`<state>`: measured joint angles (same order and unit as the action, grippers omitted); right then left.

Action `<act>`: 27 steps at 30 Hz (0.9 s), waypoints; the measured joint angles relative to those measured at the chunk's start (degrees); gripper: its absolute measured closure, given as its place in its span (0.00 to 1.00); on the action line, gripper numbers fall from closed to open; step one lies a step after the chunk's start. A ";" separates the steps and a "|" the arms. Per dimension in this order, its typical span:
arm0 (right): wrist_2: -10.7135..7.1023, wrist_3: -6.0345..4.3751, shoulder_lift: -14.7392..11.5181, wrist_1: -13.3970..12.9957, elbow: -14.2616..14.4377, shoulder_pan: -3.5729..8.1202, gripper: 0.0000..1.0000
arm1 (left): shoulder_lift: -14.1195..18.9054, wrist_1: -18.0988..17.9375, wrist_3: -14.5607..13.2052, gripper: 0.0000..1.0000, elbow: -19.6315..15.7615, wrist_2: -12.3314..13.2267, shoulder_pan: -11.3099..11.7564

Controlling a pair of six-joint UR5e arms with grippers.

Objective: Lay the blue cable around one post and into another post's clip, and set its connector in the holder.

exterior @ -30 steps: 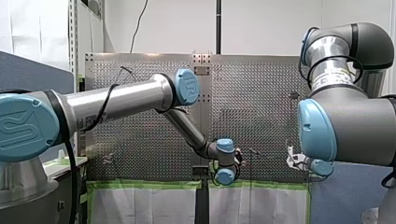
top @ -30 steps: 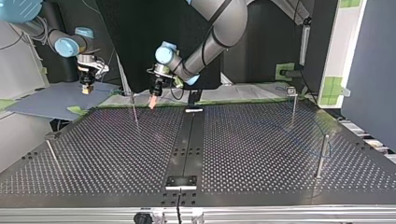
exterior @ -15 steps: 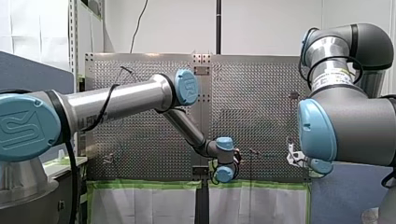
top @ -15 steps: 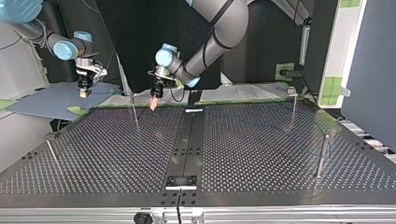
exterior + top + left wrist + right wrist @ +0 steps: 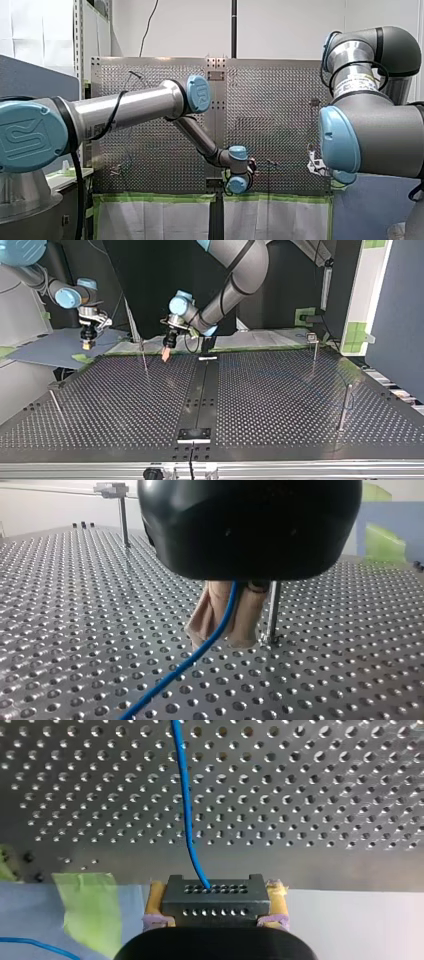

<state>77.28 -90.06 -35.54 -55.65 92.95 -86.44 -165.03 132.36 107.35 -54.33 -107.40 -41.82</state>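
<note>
In the left wrist view my left gripper (image 5: 222, 642) has its beige pads (image 5: 205, 615) shut on the blue cable (image 5: 190, 660), just above the perforated table and right beside a thin metal post (image 5: 272, 610). The cable trails away from the pads over the table. In the right wrist view my right gripper (image 5: 216, 887) holds the black connector (image 5: 215, 902) between yellow pads (image 5: 156, 900), and the cable (image 5: 185, 805) runs out of it across the table. In the top view my left gripper (image 5: 165, 354) hangs near a post (image 5: 143, 357); my right gripper (image 5: 87, 343) is off the table's far left corner.
More posts stand on the perforated table (image 5: 125, 405): one with a clip head (image 5: 312, 342) at the far right, one (image 5: 345, 405) at the near right, one (image 5: 56, 405) at the near left. A black block (image 5: 195, 433) sits at the near edge. Green tape (image 5: 85, 905) borders the table.
In the top view my left gripper has shifted slightly to the right along the far edge, away from the post. My right gripper has drifted a little left and lower. Both grips are unchanged.
</note>
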 joint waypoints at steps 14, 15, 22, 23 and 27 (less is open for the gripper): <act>-0.39 0.01 2.34 1.80 -4.34 0.01 1.00 | 0.00 1.15 0.05 1.00 0.15 2.51 1.61; -0.37 0.29 2.62 2.29 -4.69 0.02 1.00 | -0.01 1.22 -0.03 1.00 0.14 2.44 1.71; -0.28 1.32 3.28 4.14 -5.56 0.14 1.00 | 0.02 1.46 -0.36 1.00 0.13 2.55 2.02; -0.27 1.38 3.30 4.21 -5.56 0.15 1.00 | 0.02 1.53 -0.55 1.00 0.03 2.72 2.00; -0.27 1.50 3.31 4.36 -5.55 0.16 1.00 | 0.08 2.80 -2.29 0.84 -0.77 3.68 1.76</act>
<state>77.01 -88.56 -32.23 -51.29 87.40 -86.28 -164.95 135.16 105.05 -55.10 -103.73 -40.06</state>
